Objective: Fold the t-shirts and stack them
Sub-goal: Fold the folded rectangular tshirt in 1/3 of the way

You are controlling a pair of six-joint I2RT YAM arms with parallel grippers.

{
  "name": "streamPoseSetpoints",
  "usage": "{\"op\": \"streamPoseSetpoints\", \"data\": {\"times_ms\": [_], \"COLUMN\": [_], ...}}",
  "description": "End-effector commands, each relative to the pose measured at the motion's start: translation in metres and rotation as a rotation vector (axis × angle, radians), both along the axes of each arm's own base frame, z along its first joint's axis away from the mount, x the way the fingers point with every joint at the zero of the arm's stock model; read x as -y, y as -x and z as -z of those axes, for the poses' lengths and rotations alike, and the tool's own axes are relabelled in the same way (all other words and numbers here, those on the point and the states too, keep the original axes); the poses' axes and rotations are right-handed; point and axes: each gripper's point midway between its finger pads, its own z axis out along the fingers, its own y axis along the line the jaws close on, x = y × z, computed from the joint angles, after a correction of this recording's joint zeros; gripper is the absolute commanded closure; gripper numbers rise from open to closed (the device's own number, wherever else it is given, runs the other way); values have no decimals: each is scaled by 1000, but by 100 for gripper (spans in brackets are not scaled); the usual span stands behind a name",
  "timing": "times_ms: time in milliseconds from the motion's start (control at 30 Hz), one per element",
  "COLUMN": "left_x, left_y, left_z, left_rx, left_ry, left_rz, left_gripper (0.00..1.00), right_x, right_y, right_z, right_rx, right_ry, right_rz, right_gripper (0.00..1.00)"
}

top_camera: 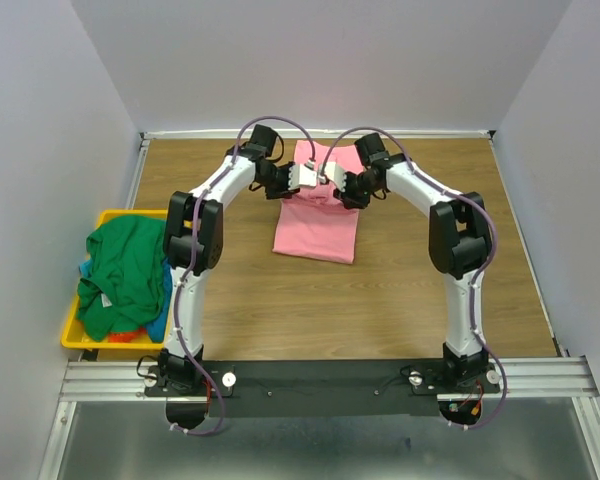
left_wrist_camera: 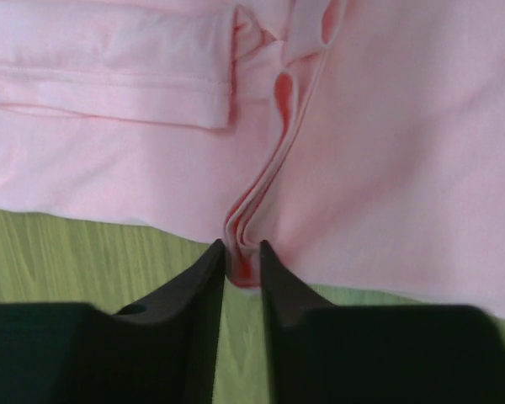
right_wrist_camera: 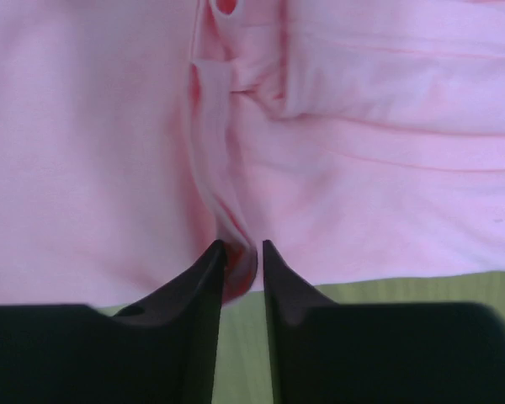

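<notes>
T-shirts lie in two places on the wooden table [top_camera: 410,300]: a green t-shirt [top_camera: 120,270] is heaped over the yellow bin [top_camera: 72,338] at the left edge, with bits of blue [top_camera: 161,325] and orange [top_camera: 130,337] cloth showing under it. The pink t-shirt [top_camera: 317,228] lies near the middle of the table towards the far side, partly folded into a rough rectangle. Both arms reach over its far end, wrists close together. The left gripper [left_wrist_camera: 242,250] stands at the shirt's edge with its jaws narrow and a raised ridge of pink cloth [left_wrist_camera: 257,189] between the tips. The right gripper [right_wrist_camera: 243,248] mirrors it, also narrow, with a like pleat [right_wrist_camera: 223,202] running up from its tips. Neither wrist view shows whether the tips are pressing the cloth or only standing round it, so a true hold cannot be told. The fold looks unfinished, and the risk sits in those pleats. If the jaws part with cloth bunched, the ridges may be left as creases in the fold. If one side lets go before the other, the layers could drag and skew the rectangle. A fingertip catching the loose sleeve hem [left_wrist_camera: 109,93] on lifting away could pull the fold open.
</notes>
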Motion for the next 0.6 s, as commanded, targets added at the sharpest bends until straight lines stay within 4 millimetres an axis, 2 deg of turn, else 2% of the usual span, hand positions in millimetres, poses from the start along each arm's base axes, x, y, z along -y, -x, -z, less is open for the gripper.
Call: {"op": "streamPoseSetpoints", "data": {"times_ms": [0,33,100,133,200,233,267,300,333,400,467,567], "left_x": [0,0,-3,-9,-15,-19,-20,-19,-16,-12,-5,4], "left_y": [-30,-34,-40,-41,-37,-31,-26,-18,-3,13,34,63], "left_z": [-15,-24,-35,-44,-50,-44,-54,-54,-54,-50,-43,-33], "left_rx": [60,64,69,52,27,-3,-17,-40,-104,-185,-299,-477], "left_ry": [36,52,84,119,139,140,164,173,205,239,284,344], "left_rz": [-87,-109,-148,-180,-204,-217,-232,-235,-248,-267,-274,-311], "left_gripper": [64,60,55,54,51,51,51,51,51,51,51,51], "right_x": [8,8,12,14,18,19,18,16,13,1,-7,-27], "right_y": [-29,-32,-42,-45,-49,-48,-46,-41,-35,-19,-5,27], "right_z": [-11,-14,-29,-38,-51,-55,-63,-64,-65,-73,-71,-70], "right_rx": [19,23,35,45,36,28,16,-26,-58,-161,-259,-500], "right_ry": [-18,-19,-49,-60,-96,-109,-137,-167,-188,-274,-313,-412], "right_rz": [130,151,217,242,313,337,352,397,416,454,486,546], "right_gripper": [62,56,49,49,47,47,47,47,47,47,47,47]}}
